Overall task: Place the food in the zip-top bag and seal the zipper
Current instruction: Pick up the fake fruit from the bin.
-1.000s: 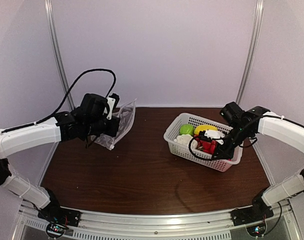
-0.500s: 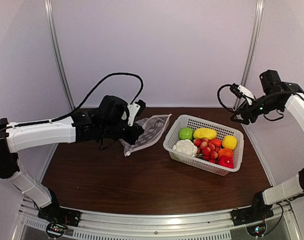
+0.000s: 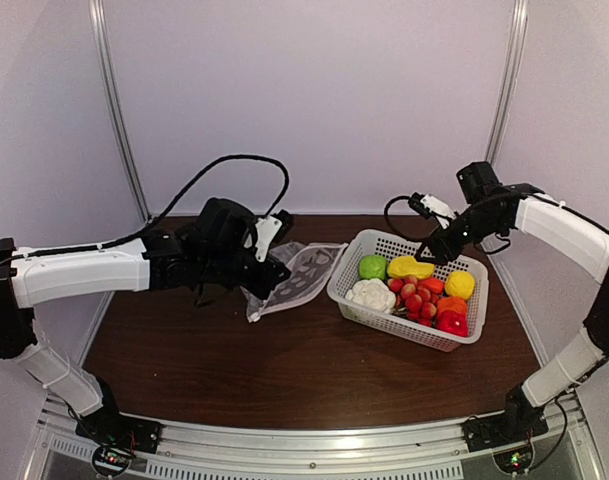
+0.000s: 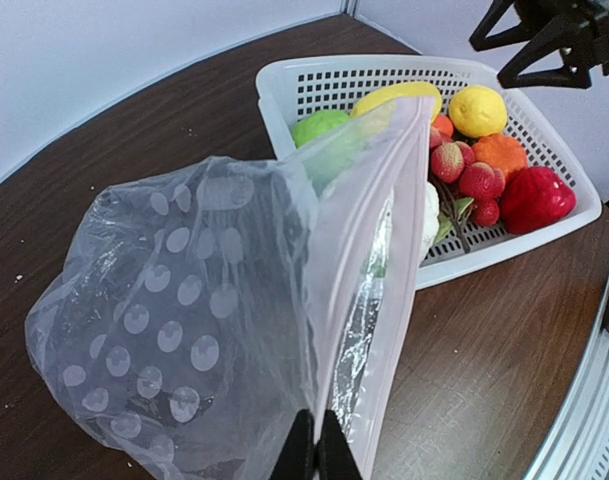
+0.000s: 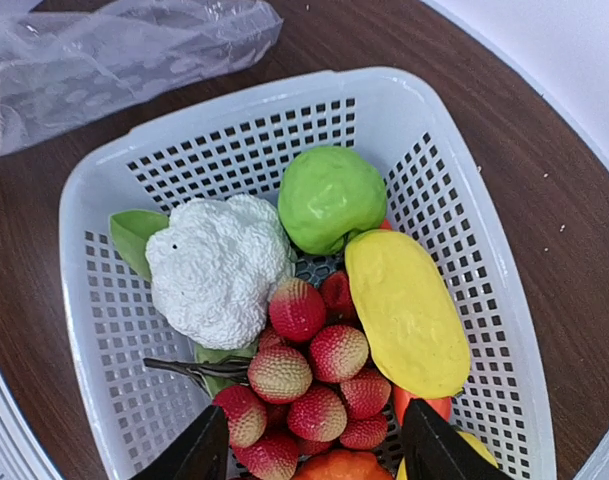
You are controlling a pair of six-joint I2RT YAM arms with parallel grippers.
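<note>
The white mesh basket [image 3: 384, 315], on the right of the tabletop [image 3: 314, 385], is your landmark. Just left of the basket is the zip-top bag [image 4: 184, 320], pinched at its mouth edge by the left end effector [image 4: 314, 455], whose jaws are clamped tight. The bag is light, limp and slick, so keep hold on the stiffer zipper [image 4: 336, 330] strip. Its mouth looks barely parted, though that's hard to judge.

Inside the basket, the cauliflower [image 5: 219, 270] and lime [image 5: 329, 198] should be hard and light; grip across their middles. The strawberries [image 5: 314, 365] lie mid-basket, directly below your right end effector [image 5: 314, 415], which is spread apart and empty.
</note>
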